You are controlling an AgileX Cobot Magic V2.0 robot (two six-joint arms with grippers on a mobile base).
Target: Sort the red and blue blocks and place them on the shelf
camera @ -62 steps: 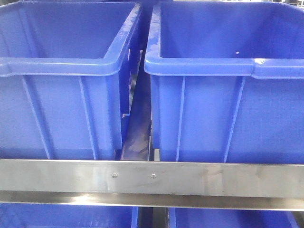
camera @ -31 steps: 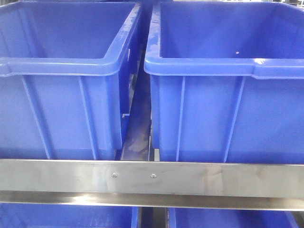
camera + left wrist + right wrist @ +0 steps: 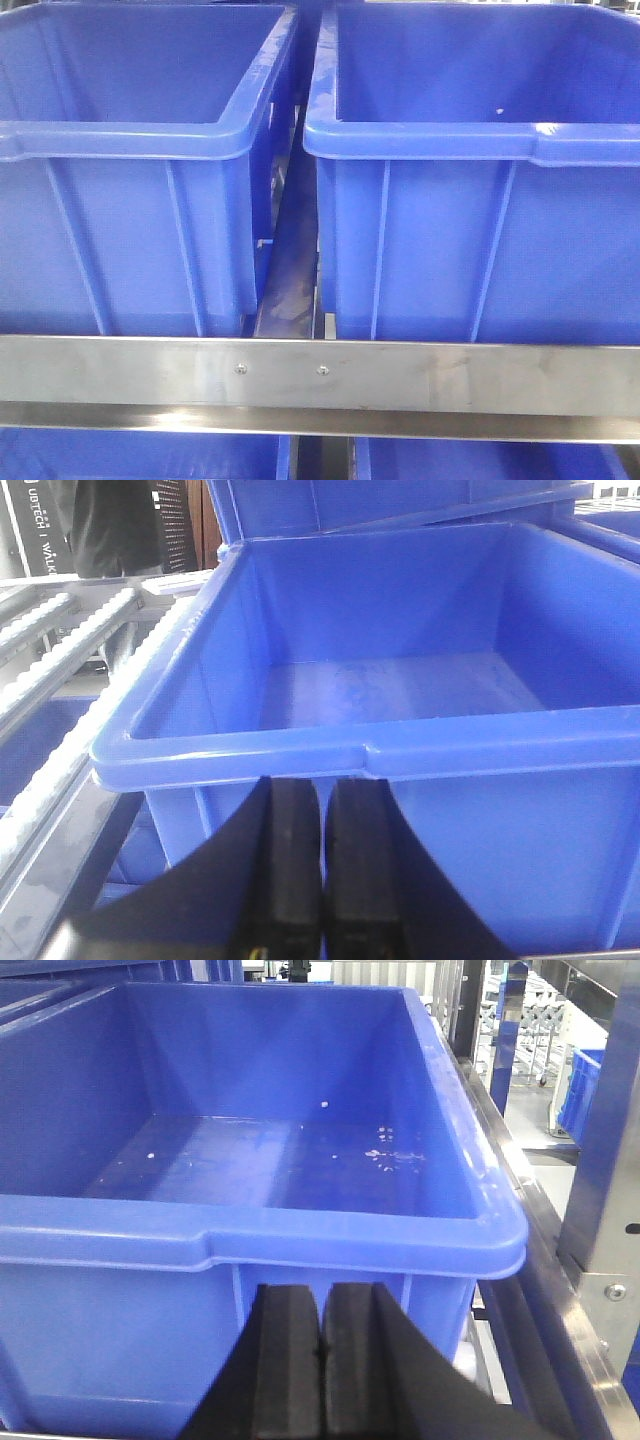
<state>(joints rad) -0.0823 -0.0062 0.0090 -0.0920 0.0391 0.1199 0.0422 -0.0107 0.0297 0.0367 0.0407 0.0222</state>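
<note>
No red or blue block shows in any view. The shelf's brushed-steel front rail [image 3: 320,375] with two small screws crosses the front view, and roller tracks [image 3: 55,660] show at the left of the left wrist view. My left gripper [image 3: 322,785] is slightly open and empty, its black fingers a little apart just in front of a blue bin's near wall. My right gripper [image 3: 322,1290] is shut and empty in front of another blue bin. Neither gripper shows in the front view.
Two large blue plastic bins sit side by side on the shelf, left bin [image 3: 130,140] and right bin [image 3: 470,140], with a narrow steel gap between them. Both bins [image 3: 400,680] [image 3: 260,1150] look empty inside. More blue bins sit on the tier below. A steel upright [image 3: 605,1210] stands at right.
</note>
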